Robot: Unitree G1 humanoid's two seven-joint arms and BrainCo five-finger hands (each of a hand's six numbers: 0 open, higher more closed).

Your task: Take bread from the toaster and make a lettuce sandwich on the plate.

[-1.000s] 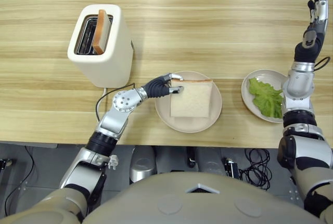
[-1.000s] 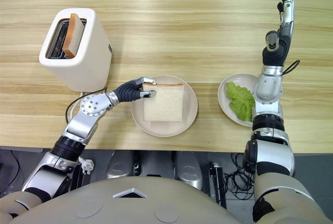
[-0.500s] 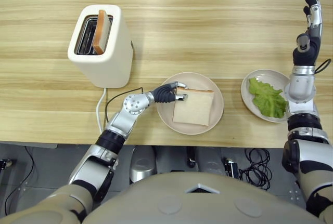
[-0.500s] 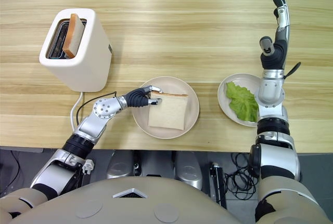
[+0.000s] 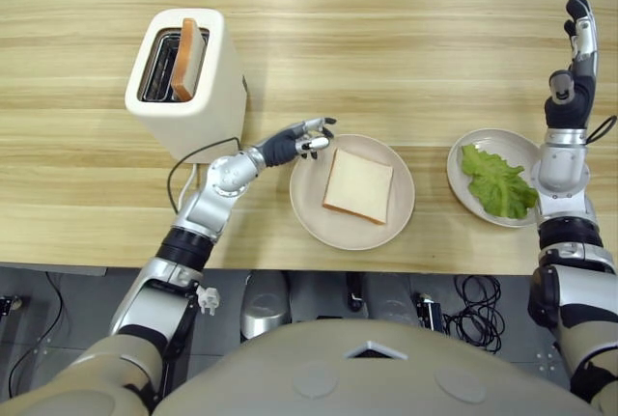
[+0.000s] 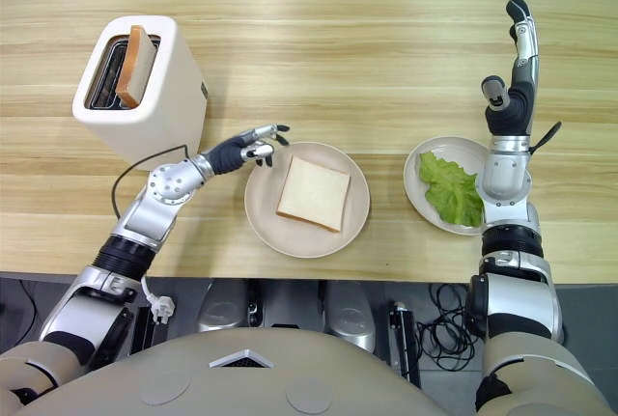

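Near the table's front edge, plate: round and beige, it is sitting on the wooden table and carrying one slice.
Bread slice: pale and square, it is lying flat in the middle of the plate, turned a little so its corners are pointing off-square, with bare rim showing all round.
Left hand: it is hovering at the plate's 10 o'clock, just off the rim, with its fingers loosely spread and nothing between them; it is not touching the slice.
Toaster: white, it is standing well out at 10 o'clock from the plate, with its slots facing up.
Second slice: browned along the crust, it is standing upright in the toaster's slot and poking above the top.
Cord: black, it is looping from the left wrist to the forearm.
Lettuce: a ruffled green leaf, it is lying on a smaller plate at 3 o'clock from the bread plate, apart from it.
Right hand: it is raised above the table at the lettuce plate's 1 o'clock, with its fingers stretched out straight and gripping nothing.
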